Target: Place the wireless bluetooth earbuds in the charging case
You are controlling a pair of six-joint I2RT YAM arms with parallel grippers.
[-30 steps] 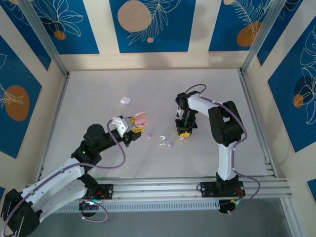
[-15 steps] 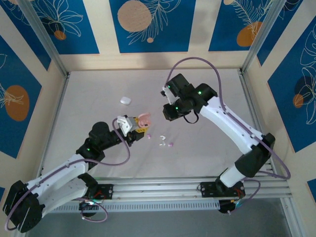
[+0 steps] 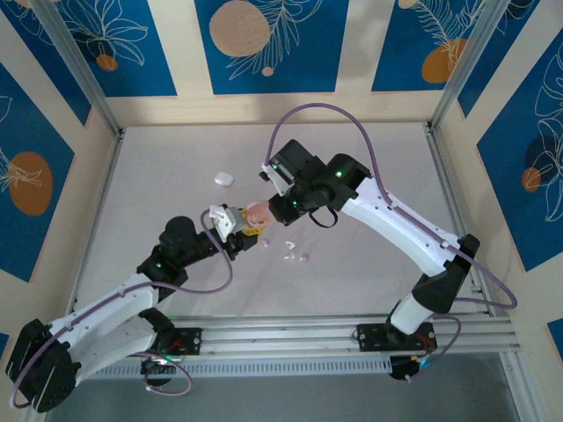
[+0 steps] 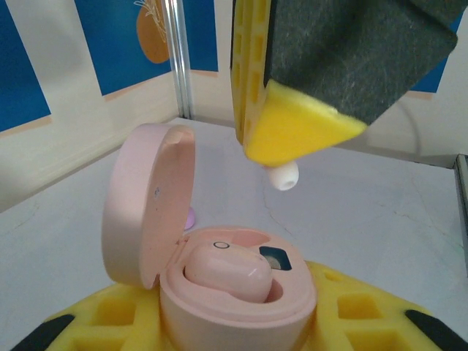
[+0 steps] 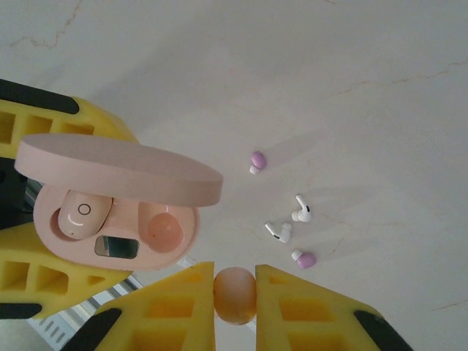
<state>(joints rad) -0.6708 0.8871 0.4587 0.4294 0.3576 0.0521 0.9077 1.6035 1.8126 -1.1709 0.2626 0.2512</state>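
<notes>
Fingers (image 5: 307, 311) around one earbud (image 5: 234, 295); four loose.

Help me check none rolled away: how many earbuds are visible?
6 earbuds: one seated in the open pink case, one pinched in the right pincer, two white and two purple loose on the table. The lid may hide more.

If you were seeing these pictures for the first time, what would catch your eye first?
The open pink case, gripped by the left gripper near the middle of the table, with one pink earbud seated inside. Just above it, the right gripper pinches a second pink earbud. Loose white earbuds and purple earbuds lie on the table nearby, and a white case sits farther back.
</notes>
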